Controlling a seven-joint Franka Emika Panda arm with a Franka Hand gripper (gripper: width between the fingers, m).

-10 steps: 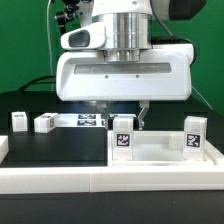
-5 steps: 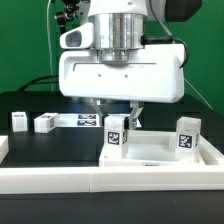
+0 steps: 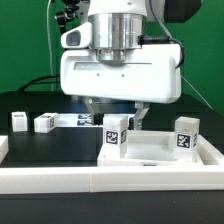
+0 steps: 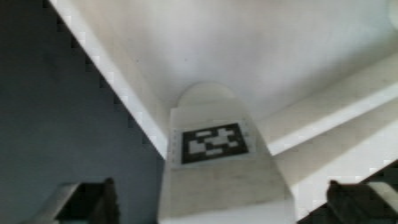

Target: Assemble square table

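Pincer [image 3: 116,113]: is hanging straight over the left leg, with its dark fingers [image 4: 86,200] standing apart. A gap is showing on each side of the leg, and the pincer is gripping nothing.
Left leg [image 3: 117,136]: is standing upright in the square table top, long axis vertical, toward the exterior view's left. It is a white plastic block with a black-and-white tag facing the camera.
Right leg [image 3: 187,137]: is standing upright too, toward the exterior view's right.
Square table top [image 3: 150,158]: is lying flat on the black bench [image 3: 55,150]. It is smooth, white and tray-like, with a raised rim.
Loose legs: one [image 3: 19,121] and another [image 3: 45,123] are sitting far left on the bench, well apart from the top.
Marker board [image 3: 88,121]: is lying flat behind the left leg.
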